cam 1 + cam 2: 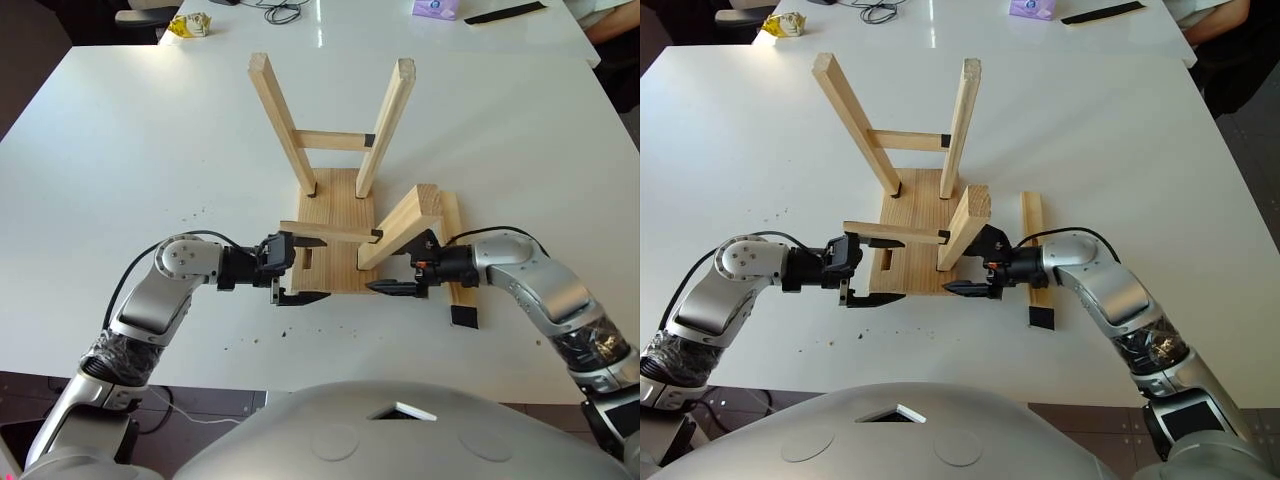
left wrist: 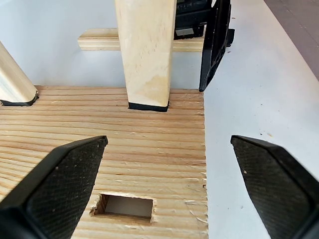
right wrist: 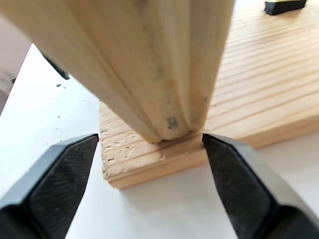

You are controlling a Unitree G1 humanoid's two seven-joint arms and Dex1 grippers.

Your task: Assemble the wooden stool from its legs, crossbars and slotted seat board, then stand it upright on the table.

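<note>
The slotted seat board [image 1: 335, 225] lies flat on the white table. Two far legs [image 1: 283, 125] stand in it, joined by a crossbar [image 1: 330, 140]. A third leg [image 1: 400, 225] stands tilted at the near right corner, and a crossbar [image 1: 325, 233] juts left from it. My right gripper [image 3: 149, 149] is open, its fingers straddling that leg's [image 3: 149, 59] foot. At the near left my left gripper [image 2: 169, 164] is open over the board's edge, beside an empty slot [image 2: 124, 205]. A loose leg [image 1: 455, 250] lies right of the board.
Small crumbs [image 1: 190, 215] dot the table left of the board. At the far edge sit a yellow crumpled object [image 1: 190, 25], a purple box [image 1: 435, 8] and a black strip [image 1: 505, 13]. Bare table [image 1: 120, 140] spreads to both sides.
</note>
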